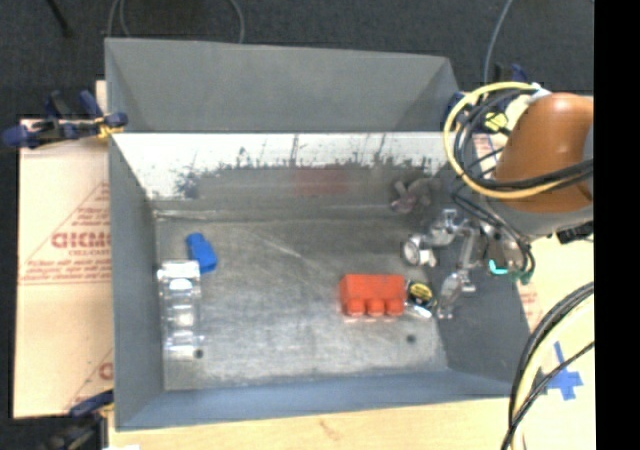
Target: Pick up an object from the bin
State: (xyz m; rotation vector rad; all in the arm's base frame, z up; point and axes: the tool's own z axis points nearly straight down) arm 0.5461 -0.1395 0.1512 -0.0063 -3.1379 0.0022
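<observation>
Orange wrist cover [545, 150] over the bin's [280, 88] right end; end effector [445, 298] low beside a red studded block [373, 295].
Spread or pressed together, I cannot tell. The block lies just beside it, toward the bin's middle; coming down off-centre could nudge the block away instead of gripping it.

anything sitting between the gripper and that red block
Yes: a small yellow-and-black thing lies at the right end of the red block, directly between it and the gripper. Nothing else visible stands in the way.
</observation>
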